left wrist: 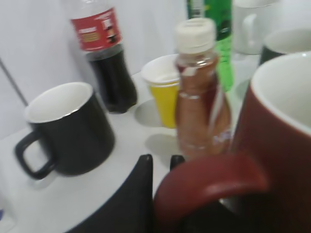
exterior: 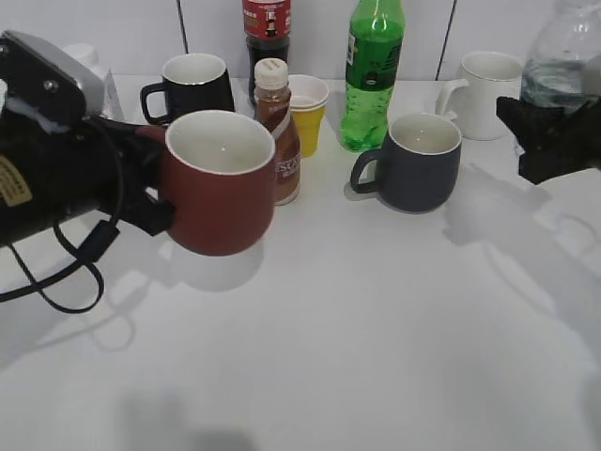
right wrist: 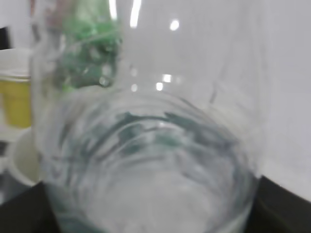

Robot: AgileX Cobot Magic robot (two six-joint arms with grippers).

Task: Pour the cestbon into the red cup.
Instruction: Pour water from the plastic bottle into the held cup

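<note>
Exterior view, your left gripper (exterior: pixel 155 202) clamps the red cup (exterior: pixel 218 183) at nine o'clock, right gripper (exterior: pixel 549 136) grasps the cestbon (exterior: pixel 562 56) at two o'clock.

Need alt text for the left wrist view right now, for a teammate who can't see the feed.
The left pincer grips the red cup by its loop handle, the cup filling the right of the frame. Behind it on the white table stand a brown capped drink bottle, a yellow paper cup, a black mug and a cola bottle.
</note>
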